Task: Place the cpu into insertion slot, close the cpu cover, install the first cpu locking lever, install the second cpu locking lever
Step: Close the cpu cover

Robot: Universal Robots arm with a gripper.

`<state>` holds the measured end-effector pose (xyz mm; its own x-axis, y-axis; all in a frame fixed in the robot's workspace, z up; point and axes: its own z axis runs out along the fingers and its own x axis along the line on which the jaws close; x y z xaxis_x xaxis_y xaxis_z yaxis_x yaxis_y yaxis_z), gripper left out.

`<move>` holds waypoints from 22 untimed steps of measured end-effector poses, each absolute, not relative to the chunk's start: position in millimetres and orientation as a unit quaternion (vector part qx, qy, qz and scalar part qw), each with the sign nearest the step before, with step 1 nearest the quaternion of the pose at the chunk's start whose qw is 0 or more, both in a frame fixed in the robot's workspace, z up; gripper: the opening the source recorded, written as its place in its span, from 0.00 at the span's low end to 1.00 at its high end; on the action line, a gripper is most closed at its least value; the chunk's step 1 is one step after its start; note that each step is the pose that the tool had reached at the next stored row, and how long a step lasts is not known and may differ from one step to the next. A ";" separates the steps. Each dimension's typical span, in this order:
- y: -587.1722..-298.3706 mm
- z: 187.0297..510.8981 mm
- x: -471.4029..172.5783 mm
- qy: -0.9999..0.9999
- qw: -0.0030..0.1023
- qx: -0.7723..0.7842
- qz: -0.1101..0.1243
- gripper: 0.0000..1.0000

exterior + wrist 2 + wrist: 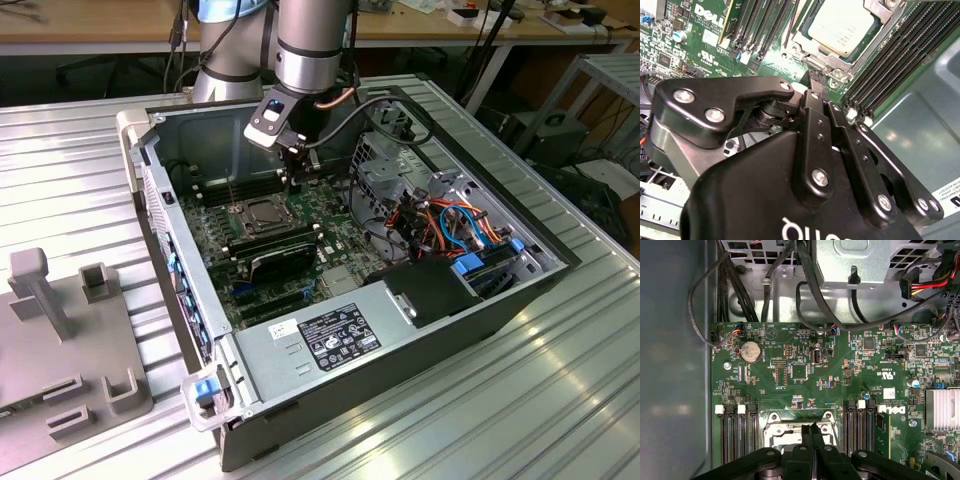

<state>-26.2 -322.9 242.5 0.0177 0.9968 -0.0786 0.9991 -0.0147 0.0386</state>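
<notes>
**Seated cpu, clenched claw at the socket edge**

Finds the cpu (840, 25) lying flat in the insertion slot (250, 213), silver top up, with the cpu cover (875, 37) framing it. Notes a thin locking lever (790, 25) beside the socket, apparently unlatched. Records the claw (811, 80) clenched, tips together, grasping nothing visible, just beside the socket's edge. Places memory slots (890, 55) close on both sides, with green board (790, 385) around. Flags a slip off the slim lever as the main risk, caused by the narrow tips. Expects a scraped board, struck memory slots, or an unclamped cover.
</notes>
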 end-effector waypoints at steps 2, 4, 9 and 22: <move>-322.9 242.5 -27.3 0.701 0.041 0.712 -0.014 0.11; -322.9 242.5 -28.0 0.701 0.041 0.712 -0.014 0.11; -322.9 242.4 -30.1 0.701 0.041 0.712 -0.014 0.11; -322.9 242.2 -34.9 0.701 0.041 0.712 -0.014 0.11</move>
<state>-34.9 -322.9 242.2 0.0176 0.9968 -0.0785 0.9991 -0.0146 0.0386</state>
